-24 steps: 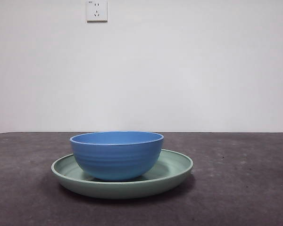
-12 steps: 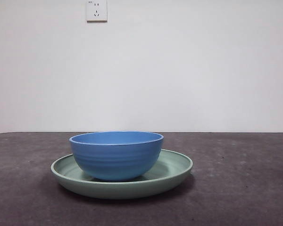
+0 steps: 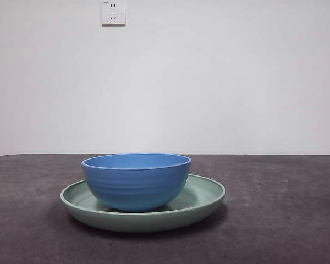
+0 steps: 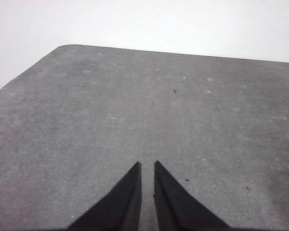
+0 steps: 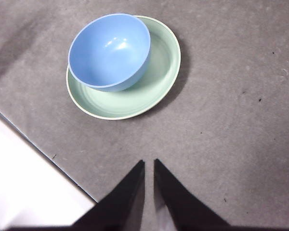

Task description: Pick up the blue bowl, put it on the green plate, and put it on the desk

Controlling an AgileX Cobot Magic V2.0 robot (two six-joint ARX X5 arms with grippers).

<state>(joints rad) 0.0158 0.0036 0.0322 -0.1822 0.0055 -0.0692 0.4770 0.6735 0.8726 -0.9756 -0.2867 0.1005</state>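
The right gripper [image 5: 149, 166] hangs over bare desk [image 5: 231, 120], jaws pressed together and empty; the left gripper [image 4: 147, 167] likewise. The round, glossy blue bowl [image 5: 110, 50] already sits upright on the wide mint-green plate [image 5: 161, 72]; lifting it off onto the desk looks left.

One blue bowl [image 3: 136, 181], one green plate [image 3: 203, 201] (stacked)

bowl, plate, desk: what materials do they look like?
Bowl: glossy blue, likely plastic or melamine; soft highlights, faint side ridges. Plate: glossy mint green, probably the same; ceramic is possible. Desk: matte grey-brown, speckled and rough; material unclear.
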